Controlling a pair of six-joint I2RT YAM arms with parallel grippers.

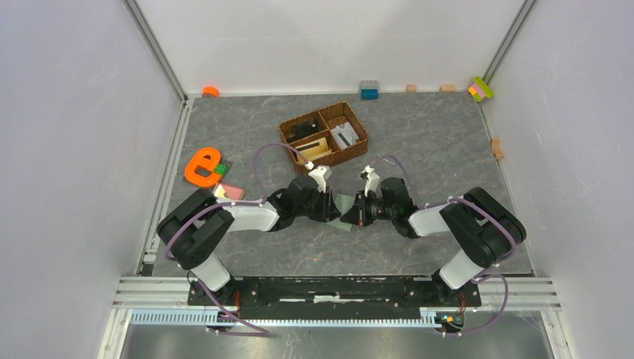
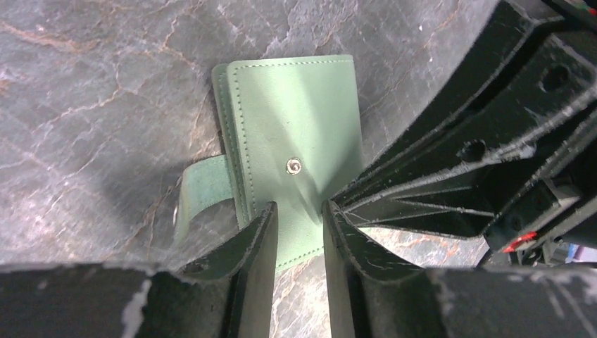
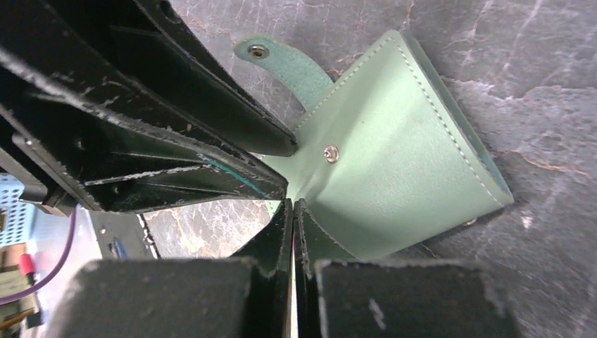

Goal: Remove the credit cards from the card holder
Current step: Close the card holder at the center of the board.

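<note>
The card holder point(image 1: 345, 223) is a sage-green wallet lying on the grey table between my two grippers. In the left wrist view it point(image 2: 296, 120) is folded shut, snap stud up, with its strap point(image 2: 200, 193) loose at the left. My left gripper point(image 2: 299, 215) is open, its fingers standing over the wallet's near edge. My right gripper point(image 3: 293, 205) is shut on the wallet's point(image 3: 394, 162) near corner, with a thin pale sliver between the fingers. No credit cards show. In the top view the left gripper point(image 1: 334, 209) and right gripper point(image 1: 356, 212) almost touch.
A brown wicker divided basket point(image 1: 357, 122) stands behind the grippers. An orange letter-e shape point(image 1: 202, 166) and a flat pink piece point(image 1: 229, 192) lie at the left. Small blocks point(image 1: 368, 90) line the back wall. White walls close in both sides.
</note>
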